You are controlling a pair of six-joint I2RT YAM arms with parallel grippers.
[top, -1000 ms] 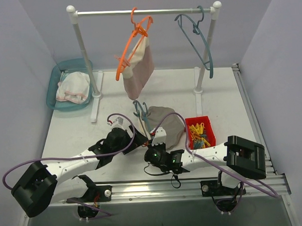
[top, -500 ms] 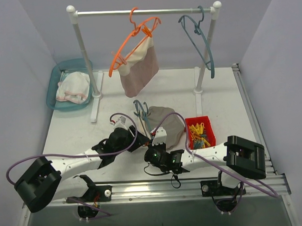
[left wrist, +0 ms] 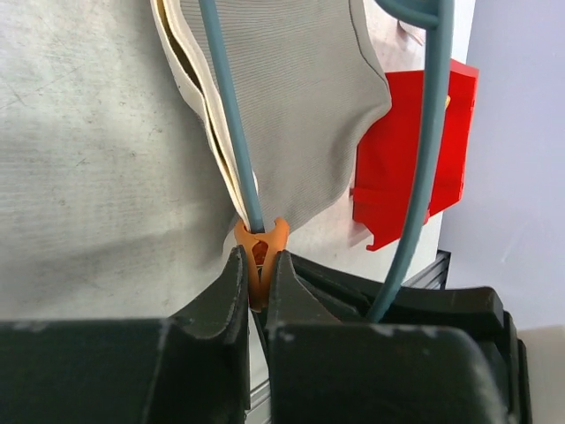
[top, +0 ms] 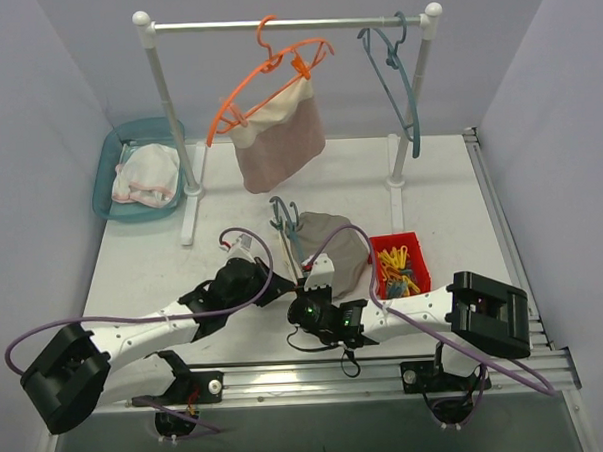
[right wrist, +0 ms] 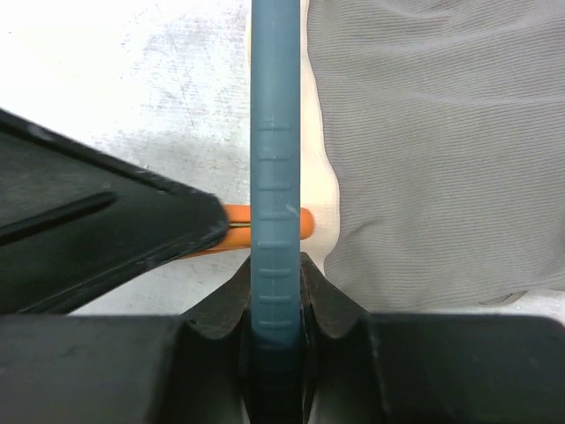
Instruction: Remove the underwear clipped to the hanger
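Left wrist view: left gripper (left wrist: pixel 258 281) pinches the orange clip (left wrist: pixel 259 247) on the hanger (left wrist: pixel 231 115).
The right gripper (right wrist: pixel 275 300) clenches the same hanger; the underwear (left wrist: pixel 305 97) lies under it, clipped.

Open table (top: pixel 148 258) between basin (top: pixel 110 184) and left arm (top: pixel 136 333), also behind the bin (top: pixel 397 239). Tight at centre front: left gripper (left wrist: pixel 259 269) on clip (left wrist: pixel 258 249), right gripper (right wrist: pixel 275 269) on hanger (right wrist: pixel 275 132), taupe briefs (top: pixel 337 246) touching. Farther back, barred by rack posts (top: pixel 169 112) and hung briefs (top: pixel 278 147).
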